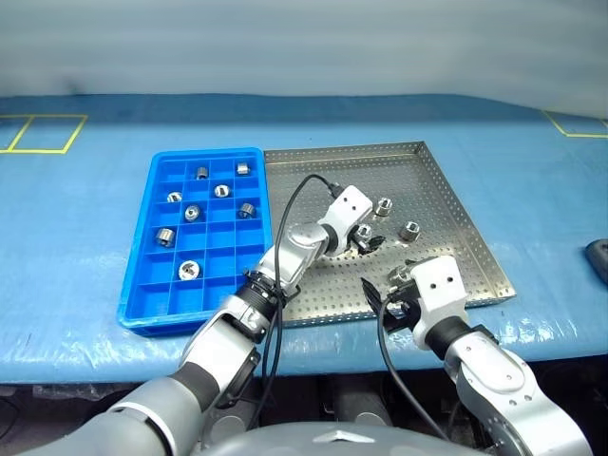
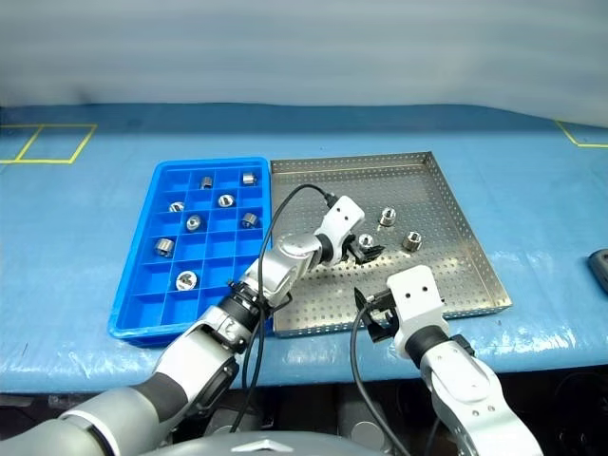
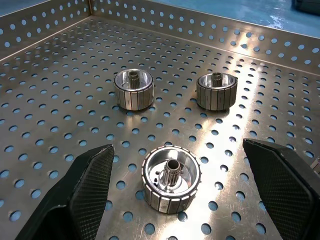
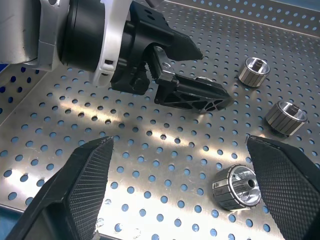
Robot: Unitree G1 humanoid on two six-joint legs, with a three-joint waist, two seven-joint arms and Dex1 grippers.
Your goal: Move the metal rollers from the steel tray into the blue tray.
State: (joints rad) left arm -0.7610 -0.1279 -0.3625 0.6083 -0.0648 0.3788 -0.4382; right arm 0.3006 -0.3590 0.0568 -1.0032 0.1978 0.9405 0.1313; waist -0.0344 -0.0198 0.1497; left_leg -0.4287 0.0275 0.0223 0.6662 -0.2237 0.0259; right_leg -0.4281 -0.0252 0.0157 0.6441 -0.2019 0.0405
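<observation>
We see the left gripper (image 1: 368, 237) spread wide over the steel tray (image 1: 285, 157), a metal roller (image 3: 171, 178) standing between its fingers (image 3: 90, 182), untouched. 2 more metal rollers (image 3: 134, 89) sit just beyond it, with bare perforated floor around them up to the far rim. The right gripper (image 1: 391, 302) hangs wide apart and empty above the tray's near edge, another roller (image 4: 238, 187) before it. The blue tray (image 1: 152, 190) lies on the counter (image 1: 85, 218), touching the steel tray's left side, holding 8 rollers in separate compartments.
</observation>
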